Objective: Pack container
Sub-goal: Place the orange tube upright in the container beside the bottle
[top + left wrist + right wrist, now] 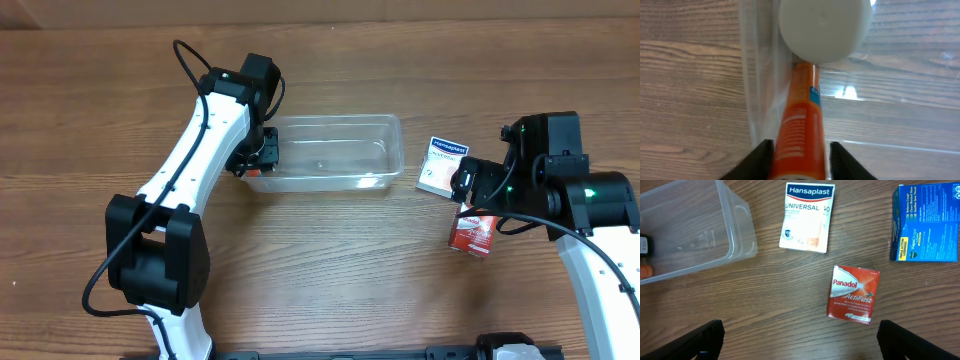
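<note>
The clear plastic container [392, 150] lies at the table's middle; its wall shows in the left wrist view [756, 100] and its right end in the right wrist view [737, 227]. My left gripper [258, 158] is at the container's left end, opening around an orange tube [802, 125] with a wide white cap [822, 27]; the tube's tip reaches over the container's floor. My right gripper [800, 332] is open and empty, hovering over the table to the right of the container, near a red Panadol box [853, 294].
A white Hansaplast box [807, 217] lies flat right of the container, also in the overhead view [443, 163]. The Panadol box [472, 236] lies below it. A blue box [925, 222] lies further right, under my right arm in the overhead view.
</note>
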Tool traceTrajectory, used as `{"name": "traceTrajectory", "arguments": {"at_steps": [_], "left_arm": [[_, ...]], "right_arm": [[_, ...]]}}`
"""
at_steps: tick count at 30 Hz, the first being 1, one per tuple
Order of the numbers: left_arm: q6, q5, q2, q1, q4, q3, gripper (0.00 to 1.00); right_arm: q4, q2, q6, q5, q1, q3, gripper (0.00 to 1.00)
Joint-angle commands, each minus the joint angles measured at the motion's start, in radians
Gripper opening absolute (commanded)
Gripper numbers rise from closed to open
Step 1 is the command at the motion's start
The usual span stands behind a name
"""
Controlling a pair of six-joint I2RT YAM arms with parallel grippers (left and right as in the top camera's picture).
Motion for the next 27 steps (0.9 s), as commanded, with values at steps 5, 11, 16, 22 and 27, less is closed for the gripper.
{"name": "traceTrajectory", "arguments": {"at_steps": [5,11,16,22,27], "left_arm": [[0.007,0.002,0.000,-0.002,-0.038,0.028,0.55],[0.006,-0.015,-0.062,-0.002,-0.143,0.208,0.56],[0.006,-0.029,-0.202,-0.002,-0.229,0.313,0.63],[-0.023,-0.076,-0.385,-0.002,-0.412,0.311,0.81],[-0.028,-0.070,-0.512,-0.002,-0.412,0.234,1.00]], "right_arm": [[0.005,0.000,-0.002,0.005,-0.003,0.030,1.00],[0.005,0.000,-0.002,0.006,-0.003,0.030,1.00],[-0.003,0.000,-0.003,0.006,-0.003,0.030,1.00],[-0.043,-0.001,0.032,0.018,0.005,0.052,1.00],[-0.040,0.021,0.077,0.150,0.043,0.218,1.00]]}}
